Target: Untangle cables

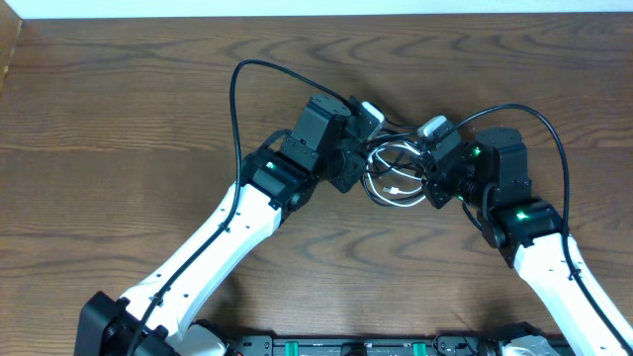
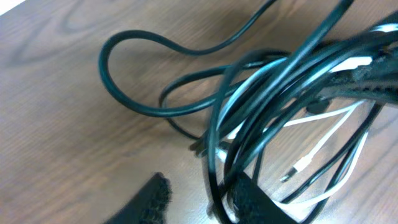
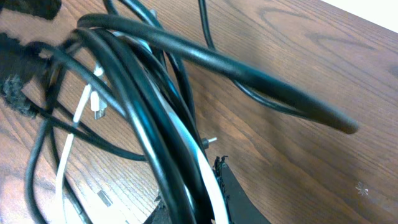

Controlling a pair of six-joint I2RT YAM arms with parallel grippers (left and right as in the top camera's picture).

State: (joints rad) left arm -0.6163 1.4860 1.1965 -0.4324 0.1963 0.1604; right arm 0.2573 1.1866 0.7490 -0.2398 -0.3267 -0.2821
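Working knot loose: cables [image 1: 394,180] bunched mid table [image 1: 148,119]. Right gripper [image 3: 199,208] pinched tight on cables. Left gripper [image 2: 199,202] partway apart around black strands, can't tell if gripping. Best bet: grab one strand, pull sideways slowly.

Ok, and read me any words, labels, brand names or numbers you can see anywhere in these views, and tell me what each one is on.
None: no view shows readable text.
Cables: no print visible on the cords or plugs.
Robot arms: no label or logo visible, only small green lights.
Table: bare wood grain, no marks that read as text.
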